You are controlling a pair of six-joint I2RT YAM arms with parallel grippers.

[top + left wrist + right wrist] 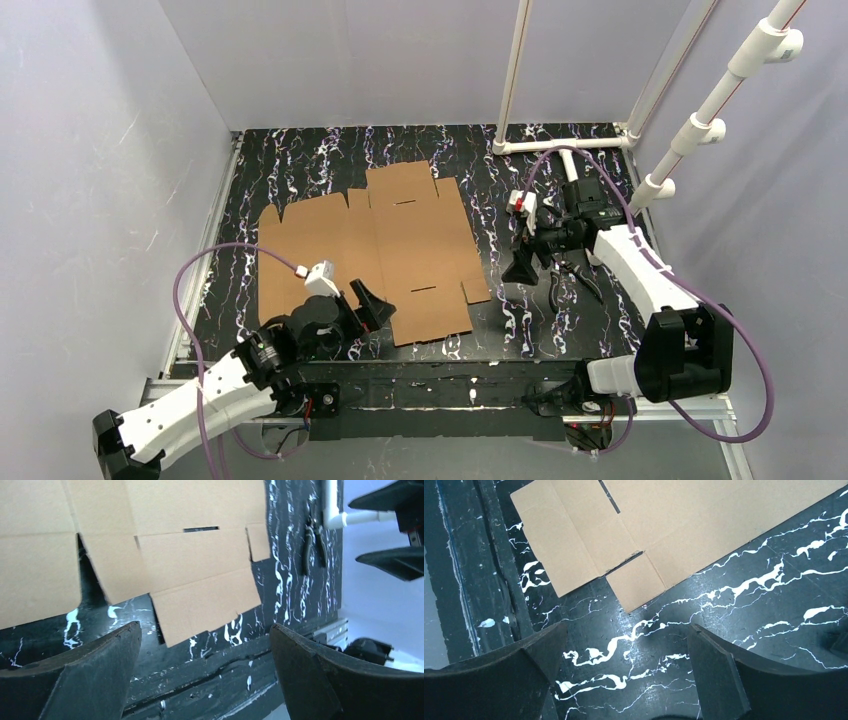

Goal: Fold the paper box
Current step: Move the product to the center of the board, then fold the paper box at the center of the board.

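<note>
One paper box [380, 250], two grippers, one pair of black pliers [560, 288]; that is the count on the black, white-veined table [470, 345]. The box is one unfolded sheet of plain brown corrugated card lying flat, left of the table's middle; its outline is stepped with flaps and notches, creases run across it, and two short slots are cut into its wide middle panel (one toward the far edge, one toward the near). The left gripper [205, 632] sits at the sheet's near edge with its jaws spread wide, grasping nothing; the right gripper [626, 632] hangs over bare table just right of the sheet, also spread wide and empty; the pliers lie beside it.
</note>
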